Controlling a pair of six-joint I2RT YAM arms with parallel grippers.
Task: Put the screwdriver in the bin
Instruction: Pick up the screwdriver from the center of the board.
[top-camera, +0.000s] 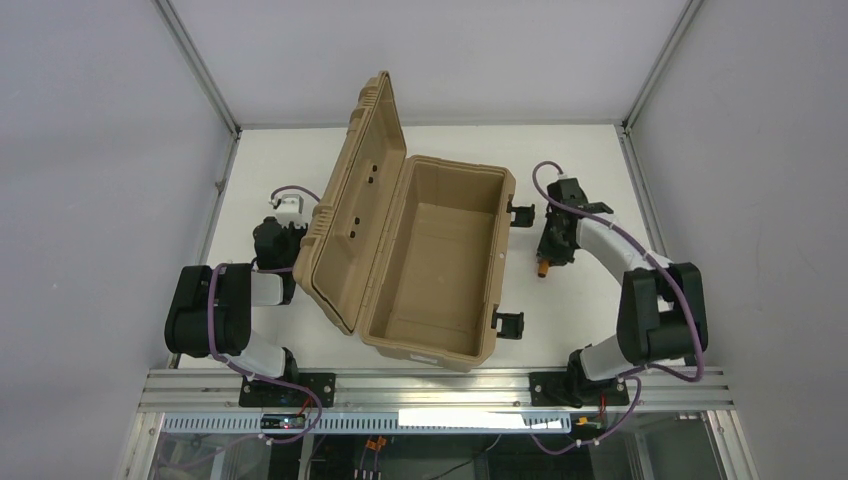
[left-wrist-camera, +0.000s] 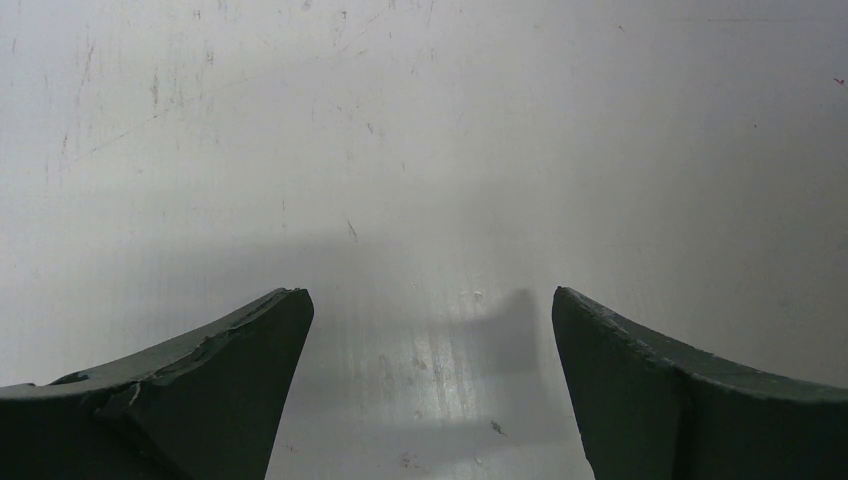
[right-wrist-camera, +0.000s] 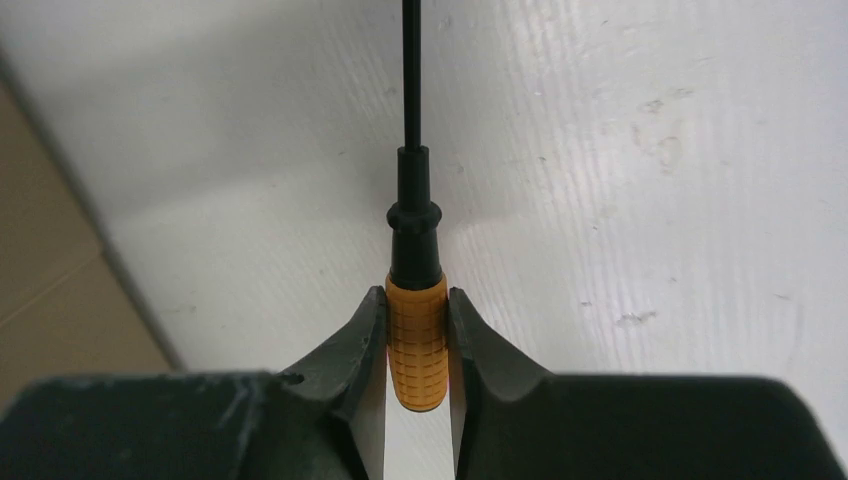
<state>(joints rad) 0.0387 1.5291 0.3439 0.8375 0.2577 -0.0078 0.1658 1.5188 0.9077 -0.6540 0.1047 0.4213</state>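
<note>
One screwdriver (right-wrist-camera: 417, 340) is in view, and the right gripper (right-wrist-camera: 417, 305) has it: the two dark fingers (right-wrist-camera: 350, 350) are clamped on the sides of the stubby orange handle, whose surface is moulded in a small grid pattern. The black collar and thin black shaft run straight out beyond the fingertips over the white table (top-camera: 580, 160). From the right wrist view I cannot tell whether the tool rests on the surface or is just above it.

From above, the screwdriver (top-camera: 543, 268) shows only as a bit of orange under the right gripper (top-camera: 553, 245). It sits outside the bin (top-camera: 436, 262), between the bin's right wall and the table's right edge, about midway between the far and near edges.

One tan bin stands at the middle of the table. Its ribbed lid (top-camera: 350, 210) is swung open and stands up along its left side. Two black latches hang from its right wall, one (top-camera: 521, 213) toward the far edge and one (top-camera: 508, 324) toward the near edge.

Two arms are bolted at the near edge. The left gripper (top-camera: 272, 238) is behind the open lid, toward the table's left edge. In the left wrist view its fingers (left-wrist-camera: 230, 380) stand well apart, with only scuffed white table between them and nothing held.
</note>
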